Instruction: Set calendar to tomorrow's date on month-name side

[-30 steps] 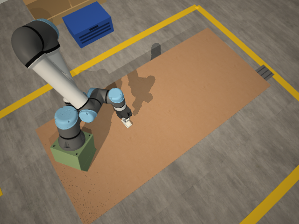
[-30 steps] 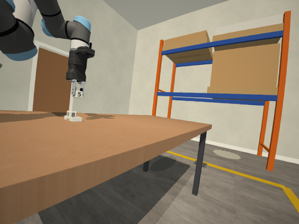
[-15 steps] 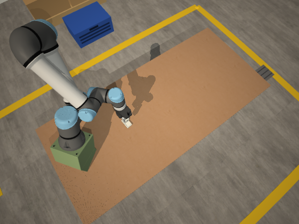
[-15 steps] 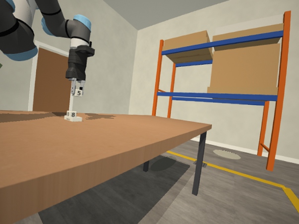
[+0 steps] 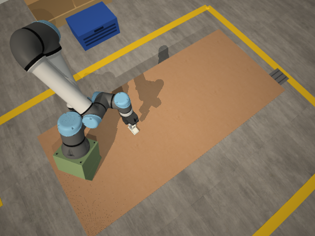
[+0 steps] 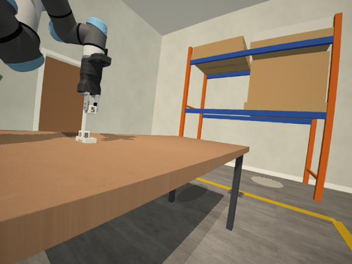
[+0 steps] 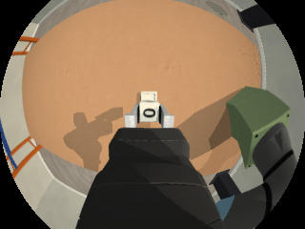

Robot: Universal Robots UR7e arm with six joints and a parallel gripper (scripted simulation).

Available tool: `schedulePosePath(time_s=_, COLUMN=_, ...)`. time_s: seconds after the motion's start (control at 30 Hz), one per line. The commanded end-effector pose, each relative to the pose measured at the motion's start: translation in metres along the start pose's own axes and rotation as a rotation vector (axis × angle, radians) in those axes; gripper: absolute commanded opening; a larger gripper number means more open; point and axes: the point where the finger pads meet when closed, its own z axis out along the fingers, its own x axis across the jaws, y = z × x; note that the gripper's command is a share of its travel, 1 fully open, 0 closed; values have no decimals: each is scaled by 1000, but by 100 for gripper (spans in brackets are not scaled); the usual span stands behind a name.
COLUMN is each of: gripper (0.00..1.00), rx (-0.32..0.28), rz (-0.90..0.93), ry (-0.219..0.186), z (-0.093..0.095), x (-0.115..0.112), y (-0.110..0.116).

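My gripper (image 6: 92, 108) points straight down and is shut on a white calendar cube (image 6: 92, 109). It holds the cube well above the table, over the tray. The cube's side facing the exterior camera reads 5. In the wrist view the cube (image 7: 148, 114) sits between the fingers and shows a 0. The white tray (image 6: 85, 140) lies flat on the table below. The other cube (image 6: 85, 134) stands in it and shows an 8, with a 0 on the face to its left. In the top view the gripper (image 5: 132, 126) partly hides the tray (image 5: 135, 131).
The robot's green base (image 5: 77, 158) stands at the table's left end, some way from the tray. A blue box (image 5: 93, 25) sits on the floor beyond the table. An orange and blue shelf rack (image 6: 262, 100) with cardboard boxes stands by the far wall.
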Motion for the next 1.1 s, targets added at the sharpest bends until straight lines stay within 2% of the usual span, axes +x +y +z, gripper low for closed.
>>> schedulePosePath(time_s=0.0, gripper=57, rx=4, rz=20, ry=-1, z=-1, x=-2, y=2)
schedulePosePath(time_s=0.43, gripper=57, rx=9, rz=176, ry=4, z=1, x=-3, y=20)
schedulePosePath(time_s=1.07, gripper=57, rx=15, rz=604, ry=9, z=6, x=-1, y=74)
